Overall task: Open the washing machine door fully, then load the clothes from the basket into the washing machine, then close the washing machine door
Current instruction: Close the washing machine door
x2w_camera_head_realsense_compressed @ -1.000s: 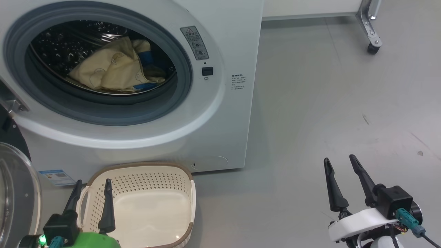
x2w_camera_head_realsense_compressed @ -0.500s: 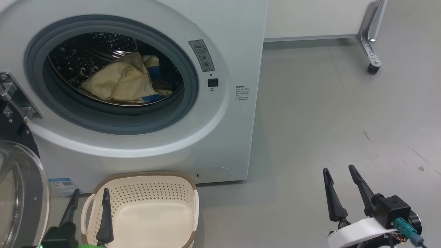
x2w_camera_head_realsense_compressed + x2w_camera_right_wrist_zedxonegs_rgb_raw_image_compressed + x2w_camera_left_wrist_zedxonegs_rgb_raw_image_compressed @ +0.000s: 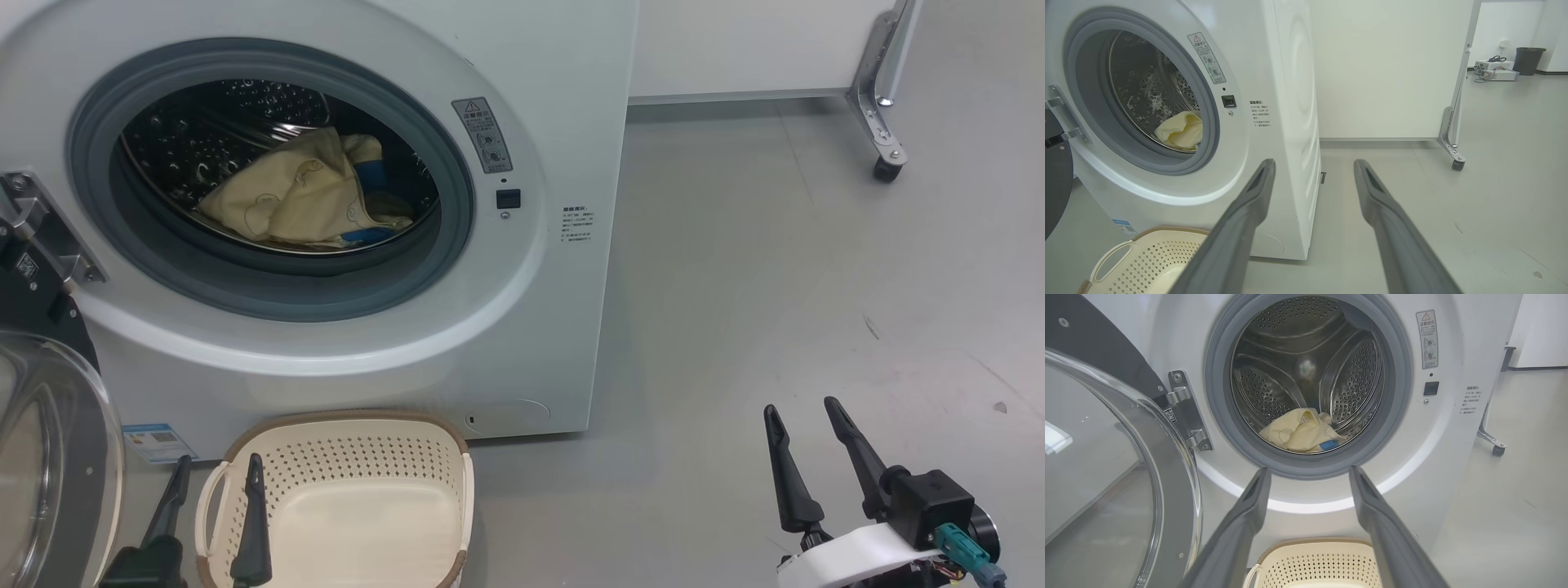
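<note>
The white washing machine (image 3: pixel 539 327) stands with its porthole uncovered. Its door (image 3: pixel 49 457) hangs swung out at the left, glass bowl and dark rim showing (image 3: pixel 1106 465). The cream-yellow clothes (image 3: pixel 302 200) with a blue cuff lie inside the steel drum (image 3: pixel 1302 430) (image 3: pixel 1182 130). The cream basket (image 3: pixel 351 506) sits on the floor below the porthole with nothing in it. My left gripper (image 3: pixel 216 469) is open, low at the basket's left handle. My right gripper (image 3: pixel 804 412) is open over bare floor to the right of the machine.
Grey floor (image 3: pixel 775 269) stretches to the right of the machine. A white partition on a metal foot with a caster (image 3: pixel 886 167) stands at the back right. A dark bin (image 3: pixel 1529 60) and boxes sit far beyond it.
The head camera has tilted up, so the whole scene sits lower in the picture. Both grippers stay open, low in the frame. Clothes, basket and door keep their places.
</note>
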Robot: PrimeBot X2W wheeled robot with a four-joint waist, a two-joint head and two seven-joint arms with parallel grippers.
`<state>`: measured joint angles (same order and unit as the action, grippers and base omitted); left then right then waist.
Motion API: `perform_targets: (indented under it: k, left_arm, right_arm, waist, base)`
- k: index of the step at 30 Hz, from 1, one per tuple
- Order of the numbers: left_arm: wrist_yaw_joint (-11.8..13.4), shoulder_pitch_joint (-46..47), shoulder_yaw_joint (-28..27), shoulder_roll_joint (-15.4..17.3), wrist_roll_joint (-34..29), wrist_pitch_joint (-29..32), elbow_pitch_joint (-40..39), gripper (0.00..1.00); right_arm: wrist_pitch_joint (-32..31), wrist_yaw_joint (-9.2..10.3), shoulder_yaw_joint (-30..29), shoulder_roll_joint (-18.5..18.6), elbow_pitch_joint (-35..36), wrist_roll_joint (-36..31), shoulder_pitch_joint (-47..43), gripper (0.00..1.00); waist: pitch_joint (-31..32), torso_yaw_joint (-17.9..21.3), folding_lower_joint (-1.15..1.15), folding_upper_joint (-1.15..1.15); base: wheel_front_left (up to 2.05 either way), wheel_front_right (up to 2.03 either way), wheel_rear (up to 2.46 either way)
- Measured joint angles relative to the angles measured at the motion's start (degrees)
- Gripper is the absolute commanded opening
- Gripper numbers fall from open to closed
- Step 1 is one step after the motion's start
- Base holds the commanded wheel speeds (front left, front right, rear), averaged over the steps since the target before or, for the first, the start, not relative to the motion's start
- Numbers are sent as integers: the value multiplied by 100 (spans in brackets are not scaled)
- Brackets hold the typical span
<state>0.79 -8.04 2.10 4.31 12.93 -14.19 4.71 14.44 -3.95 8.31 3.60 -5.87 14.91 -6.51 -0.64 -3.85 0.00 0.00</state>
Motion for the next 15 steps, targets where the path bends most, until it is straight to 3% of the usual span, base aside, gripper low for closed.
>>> perform_targets:
  k: [15]
  left_arm:
    - [44,-142,3,23,-34,55,-193,100]
  right_arm:
    - [0,7,13,-1,63,1,-3,100]
  waist:
    - [42,-15,0,0]
  base:
    - [0,0,0]
